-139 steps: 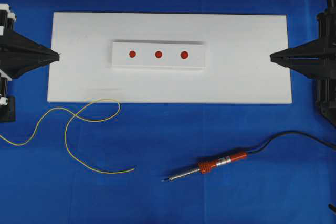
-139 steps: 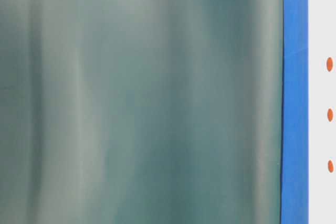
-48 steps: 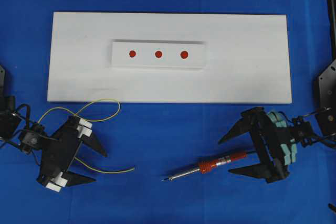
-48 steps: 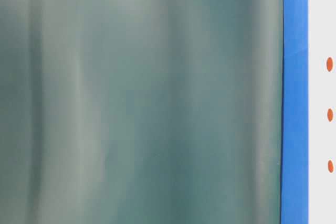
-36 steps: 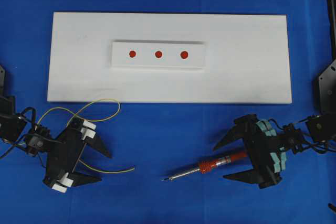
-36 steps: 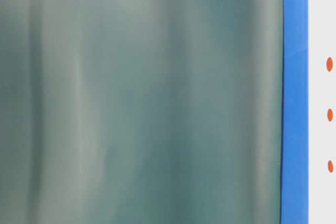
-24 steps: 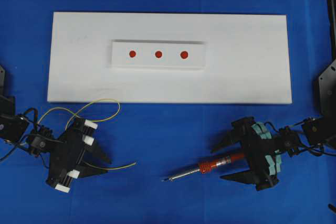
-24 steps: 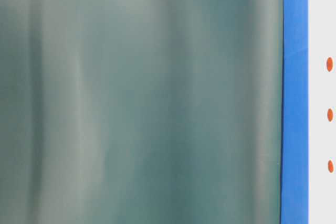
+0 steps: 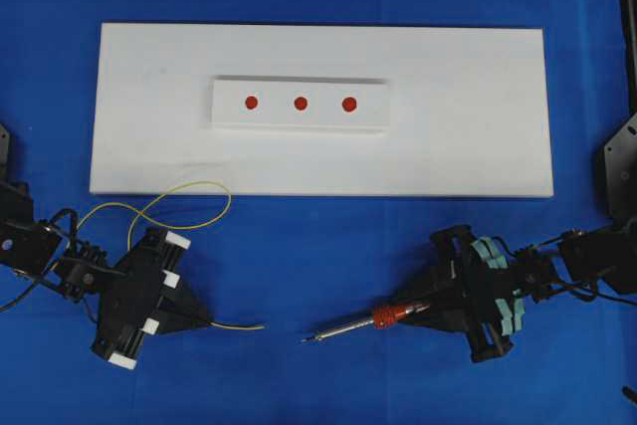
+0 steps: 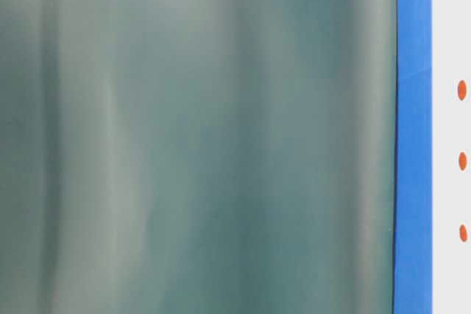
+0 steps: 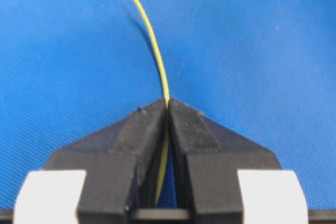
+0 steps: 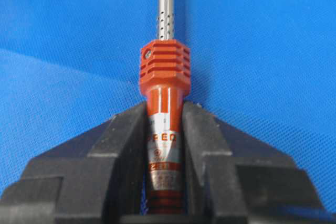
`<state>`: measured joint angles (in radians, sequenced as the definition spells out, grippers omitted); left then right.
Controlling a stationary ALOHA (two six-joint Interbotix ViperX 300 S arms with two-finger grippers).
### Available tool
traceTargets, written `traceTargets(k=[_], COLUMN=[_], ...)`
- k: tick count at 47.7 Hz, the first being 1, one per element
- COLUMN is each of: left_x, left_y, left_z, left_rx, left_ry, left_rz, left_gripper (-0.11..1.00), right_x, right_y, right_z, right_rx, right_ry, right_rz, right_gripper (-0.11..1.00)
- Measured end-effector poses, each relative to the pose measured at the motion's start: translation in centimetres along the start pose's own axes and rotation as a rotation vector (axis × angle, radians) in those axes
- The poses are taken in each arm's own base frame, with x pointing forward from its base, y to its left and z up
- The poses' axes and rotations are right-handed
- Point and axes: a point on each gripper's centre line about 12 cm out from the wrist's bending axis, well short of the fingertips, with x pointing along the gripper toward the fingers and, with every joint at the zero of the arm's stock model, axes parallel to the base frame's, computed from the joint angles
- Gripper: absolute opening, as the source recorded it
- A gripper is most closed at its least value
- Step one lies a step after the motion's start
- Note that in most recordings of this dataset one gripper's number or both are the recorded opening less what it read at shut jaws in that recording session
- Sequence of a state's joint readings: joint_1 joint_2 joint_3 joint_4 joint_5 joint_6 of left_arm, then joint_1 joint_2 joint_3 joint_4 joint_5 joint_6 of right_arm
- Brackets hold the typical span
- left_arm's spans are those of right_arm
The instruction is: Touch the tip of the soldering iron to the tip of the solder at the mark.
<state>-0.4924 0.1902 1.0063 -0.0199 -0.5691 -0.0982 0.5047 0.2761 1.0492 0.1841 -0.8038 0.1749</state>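
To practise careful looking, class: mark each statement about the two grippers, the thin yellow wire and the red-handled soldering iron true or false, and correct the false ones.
1. The left gripper is shut on the thin yellow solder wire. True.
2. The right gripper is open beside the red-handled soldering iron. False: it is shut on the handle.
3. The iron's dark tip touches the wire's end. False: they are apart.
4. Three red dots mark the raised white block. True.

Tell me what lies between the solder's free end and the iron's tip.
Nothing but bare blue cloth, per the overhead view, between the solder end and the soldering iron tip.
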Motion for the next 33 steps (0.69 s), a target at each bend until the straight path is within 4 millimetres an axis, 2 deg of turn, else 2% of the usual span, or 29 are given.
traceTargets(k=[7, 14, 22, 33], left_x=[-0.2, -1.2, -2.5, -5.4], left_y=[-0.1, -0.3, -0.6, -0.4], left_z=[0.7, 2.1, 4.3, 8.0], left_rx=[-0.003, -0.005, -0.003, -0.009], left_ry=[-0.011, 0.002, 0.033, 0.074], left_rz=[-0.002, -0.003, -0.003, 0.013], left_gripper=[0.01, 0.01, 0.01, 0.01], right_x=[-0.3, -1.5, -3.3, -5.9], right_y=[0.1, 0.5, 0.4, 0.3], right_z=[0.4, 2.0, 4.4, 7.9], right_rx=[0.004, 0.000, -0.003, -0.007], right_ry=[0.004, 0.002, 0.031, 0.058], right_rz=[0.004, 0.013, 0.006, 0.005], right_gripper=[0.06, 0.06, 0.06, 0.06])
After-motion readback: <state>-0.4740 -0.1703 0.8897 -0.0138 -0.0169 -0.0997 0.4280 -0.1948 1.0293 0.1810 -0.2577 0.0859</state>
